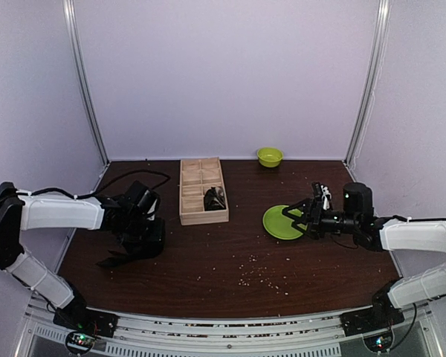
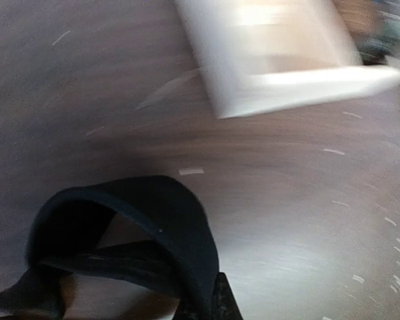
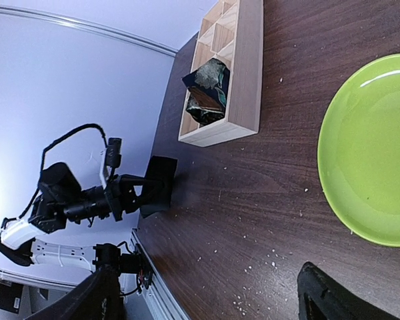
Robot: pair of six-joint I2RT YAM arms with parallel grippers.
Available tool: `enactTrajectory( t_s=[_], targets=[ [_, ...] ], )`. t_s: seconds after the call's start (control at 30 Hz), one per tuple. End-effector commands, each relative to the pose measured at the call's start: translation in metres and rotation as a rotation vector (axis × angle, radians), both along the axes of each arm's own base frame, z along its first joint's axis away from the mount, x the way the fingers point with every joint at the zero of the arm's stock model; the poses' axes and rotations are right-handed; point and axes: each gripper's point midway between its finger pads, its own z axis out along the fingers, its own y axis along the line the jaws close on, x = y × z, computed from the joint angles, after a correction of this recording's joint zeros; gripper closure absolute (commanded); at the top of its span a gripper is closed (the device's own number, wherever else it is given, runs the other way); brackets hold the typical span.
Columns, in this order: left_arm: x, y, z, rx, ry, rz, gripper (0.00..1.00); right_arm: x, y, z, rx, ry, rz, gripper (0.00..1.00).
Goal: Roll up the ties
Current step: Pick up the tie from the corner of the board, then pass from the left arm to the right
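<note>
L gripper [image 1: 139, 227] is at the left of the table [image 1: 208, 260], jaws together and clamped on a black tie [image 1: 131, 253]. The fabric hangs from the jaws down to the tabletop, w/ a tail trailing toward the near-left. The L wrist view is motion-blurred, but the tie [image 2: 157, 213] shows as an arched loop over the wood.

R gripper [image 1: 303, 216] is at the right, jaws wide apart w/ nothing between them, over the right part of a green plate [image 1: 276, 224]. Its fingers [image 3: 330, 300] are at the bottom of the R wrist view.

A wooden divider box [image 1: 202, 216] is at center-far. Its near-right compartment holds a dark fabric bundle [image 1: 214, 198], prob. a rolled tie. A small green bowl [image 1: 269, 156] is at the far edge. Pale crumbs [image 1: 253, 279] are scattered near-center.
</note>
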Motion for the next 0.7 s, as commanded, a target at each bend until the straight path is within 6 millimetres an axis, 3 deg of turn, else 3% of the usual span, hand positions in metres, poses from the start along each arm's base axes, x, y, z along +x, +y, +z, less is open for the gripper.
enactTrajectory(
  t_s=[0.0,0.13,0.3,0.47,0.67],
  targets=[
    [-0.016,-0.096,0.097,-0.165,-0.259,-0.369,1.00,-0.002,0.011,0.010,0.107,0.025,-0.018,0.08],
    [-0.056,-0.151,0.165,-0.420,-0.383,-0.635,1.00,-0.013,0.036,0.031,0.165,0.007,0.028,0.07],
    [-0.090,-0.184,0.233,-0.675,-0.519,-0.856,1.00,-0.028,0.060,0.069,0.328,0.003,0.081,0.06],
    [-0.100,-0.206,0.252,-0.734,-0.569,-0.939,1.00,-0.046,0.083,0.103,0.456,-0.009,0.136,0.04],
    [-0.103,-0.217,0.260,-0.752,-0.590,-0.973,0.99,-0.059,0.111,0.117,0.606,0.070,0.209,0.00]
  ],
)
